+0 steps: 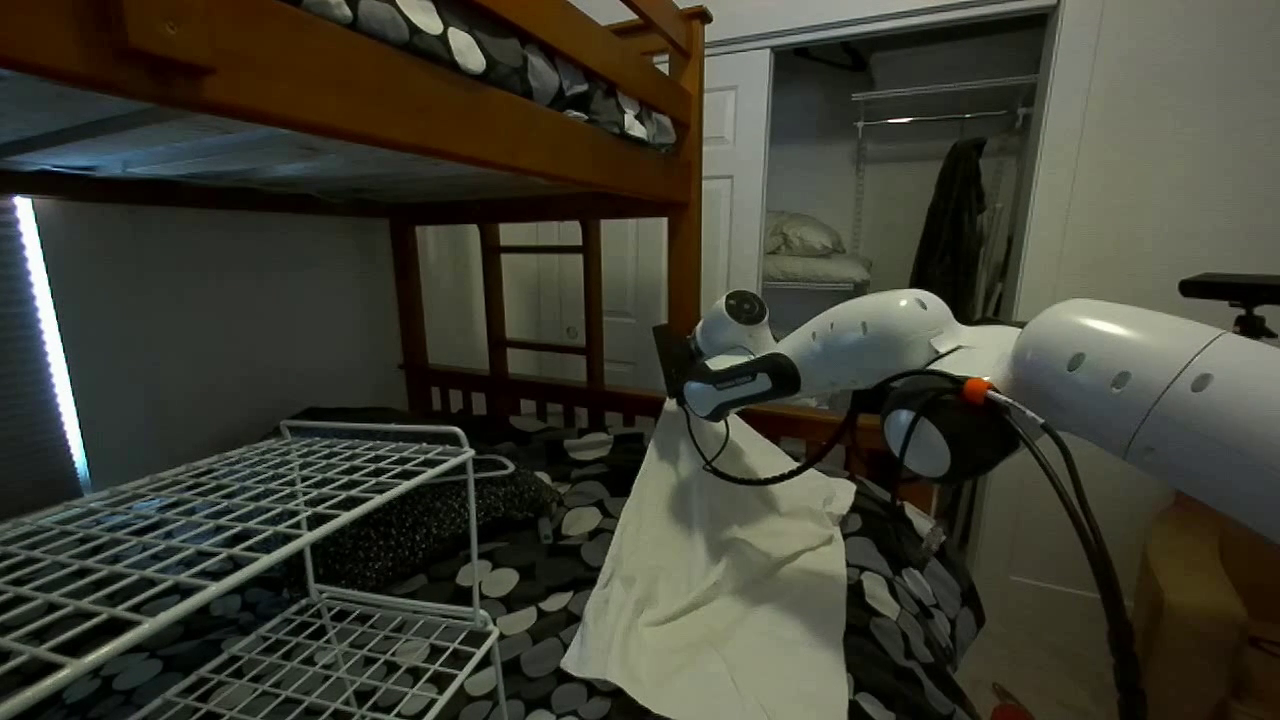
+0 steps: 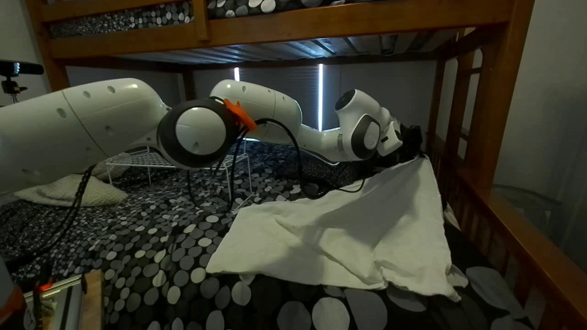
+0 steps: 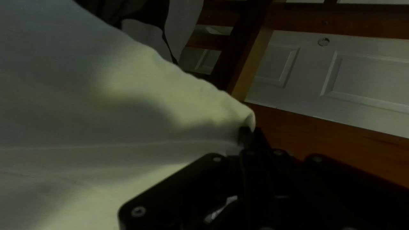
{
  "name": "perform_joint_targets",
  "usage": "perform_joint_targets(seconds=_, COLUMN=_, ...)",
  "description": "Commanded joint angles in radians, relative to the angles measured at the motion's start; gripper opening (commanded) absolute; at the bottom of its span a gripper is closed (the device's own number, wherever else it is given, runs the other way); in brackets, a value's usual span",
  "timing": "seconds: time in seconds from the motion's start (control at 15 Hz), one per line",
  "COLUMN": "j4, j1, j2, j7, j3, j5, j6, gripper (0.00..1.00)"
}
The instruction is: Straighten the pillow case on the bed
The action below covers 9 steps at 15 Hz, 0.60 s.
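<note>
At the brown wooden bunk bed (image 2: 367, 24), the black two-fingered gripper (image 3: 250, 135) pinches the rectangular cream-white cloth pillow case (image 2: 339, 238) by one raised corner, probably for stretching wrinkles.

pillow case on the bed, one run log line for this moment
fingers: closed on pillow case | gripped part: raised | remainder: wrinkled, on bed | straightening: unfinished

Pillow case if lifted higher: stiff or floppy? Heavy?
Likely floppy: the pillow case sags in folds from the closed jaws. Probably light for its size: its edges look thin. May drag at first: its lower part lies on the bed.
</note>
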Motion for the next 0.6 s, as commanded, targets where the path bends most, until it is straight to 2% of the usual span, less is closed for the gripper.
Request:
perform_joint_targets(seconds=0.0, j4=0.091, j1=-0.011, j2=0.075, j7=0.056, j3=-0.024, j5=0.009, j6=0.049, gripper=0.00)
perform_joint_targets(seconds=0.07, j4=0.117, j1=-0.005, j2=0.098, j7=0.105, j3=-0.079, j5=-0.003, j6=0.080, gripper=0.00)
perform_joint_targets(seconds=0.13, j4=0.128, j1=-0.003, j2=0.108, j7=0.131, j3=-0.103, j5=-0.001, j6=0.096, gripper=0.00)
perform_joint_targets(seconds=0.27, j4=0.137, j1=-0.006, j2=0.121, j7=0.149, j3=-0.106, j5=0.011, j6=0.123, gripper=0.00)
perform_joint_targets(seconds=0.33, j4=0.139, j1=-0.014, j2=0.123, j7=0.113, j3=-0.053, j5=0.018, j6=0.137, gripper=0.00)
perform_joint_targets(seconds=0.47, j4=0.133, j1=-0.017, j2=0.125, j7=0.083, j3=0.001, j5=0.018, j6=0.137, gripper=0.00)
perform_joint_targets(seconds=0.53, j4=0.128, j1=-0.018, j2=0.123, j7=0.066, j3=0.032, j5=0.016, j6=0.127, gripper=0.04)
